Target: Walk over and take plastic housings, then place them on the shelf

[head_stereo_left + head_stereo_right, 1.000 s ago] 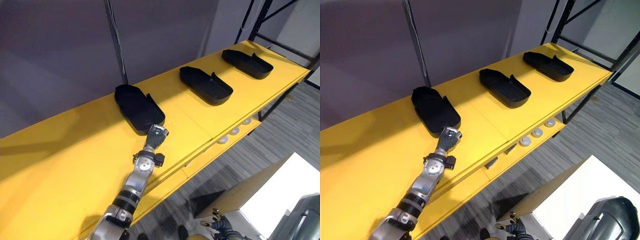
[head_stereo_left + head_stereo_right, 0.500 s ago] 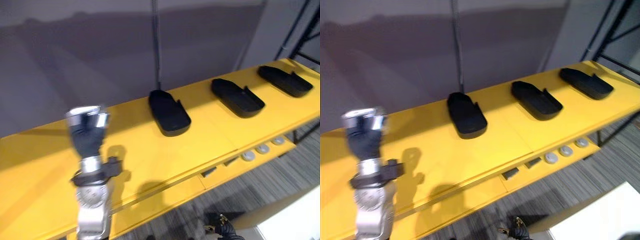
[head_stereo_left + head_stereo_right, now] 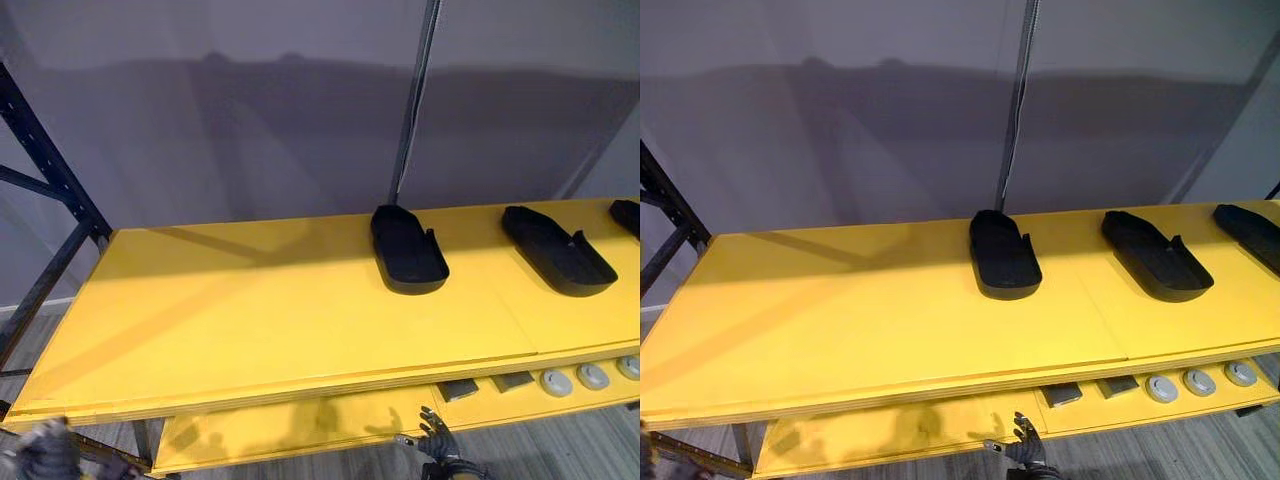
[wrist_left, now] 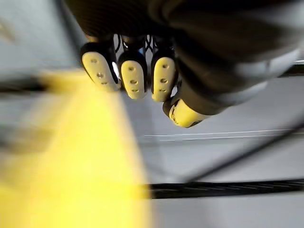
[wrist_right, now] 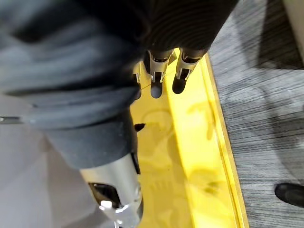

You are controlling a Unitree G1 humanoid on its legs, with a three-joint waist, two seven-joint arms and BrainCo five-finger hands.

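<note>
Your left hand [image 4: 134, 76], earlier raised over the shelf [image 3: 250, 320], is held out just in front of its front edge, fingers curled, empty; your right hand [image 3: 438, 450] is hanging slack-fingered. Plastic housings [image 3: 408, 250] are sitting right of centre.

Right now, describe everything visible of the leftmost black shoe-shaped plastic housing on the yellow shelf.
The leftmost housing is a matte black, shoe-shaped shallow plastic tray lying flat, open side up, on the yellow shelf board, long axis front to back. Raised rim, rounded ends, small upright tab on its right wall. Its far end reaches the foot of a grey pole; contact unclear. It lies apart from the next housing.
</note>
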